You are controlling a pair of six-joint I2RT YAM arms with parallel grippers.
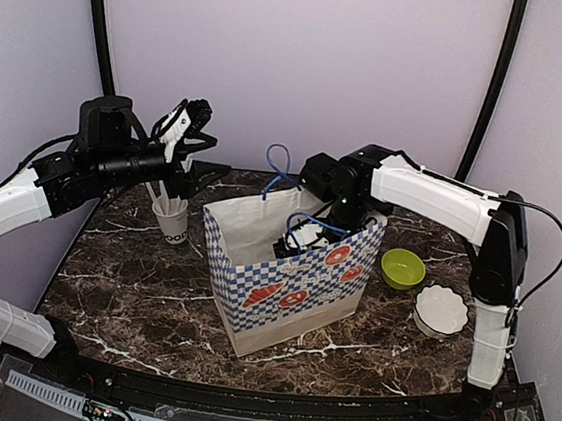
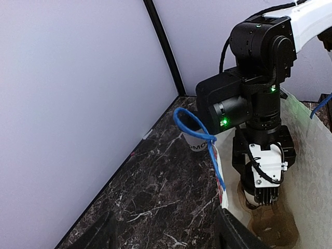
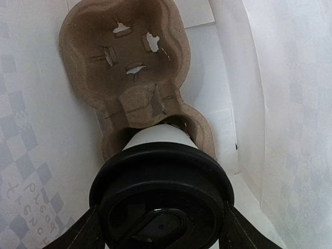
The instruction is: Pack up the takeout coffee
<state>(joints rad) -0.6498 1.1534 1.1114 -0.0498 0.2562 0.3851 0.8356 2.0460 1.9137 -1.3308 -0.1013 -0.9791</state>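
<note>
One takeout coffee cup [image 3: 158,137], white with a black lid, stands in a brown cardboard carrier [image 3: 124,57] at the bottom of the checkered paper bag [image 1: 284,281]. My right gripper [image 3: 161,231] reaches down into the bag, its fingers pressed on both sides of the lid. A second white lettered cup [image 2: 196,143] stands on the table behind the bag's blue handle [image 2: 194,129], its top mostly hidden. My left gripper [image 1: 211,156] hangs open and empty above the table, left of the bag, fingers [image 2: 98,233] spread wide.
A paper cup bristling with white straws [image 1: 169,221] stands left of the bag. A lime-green bowl [image 1: 403,269] and a white fluted bowl [image 1: 441,310] sit to the right. The back wall [image 2: 78,104] runs close behind the marble table [image 1: 141,296].
</note>
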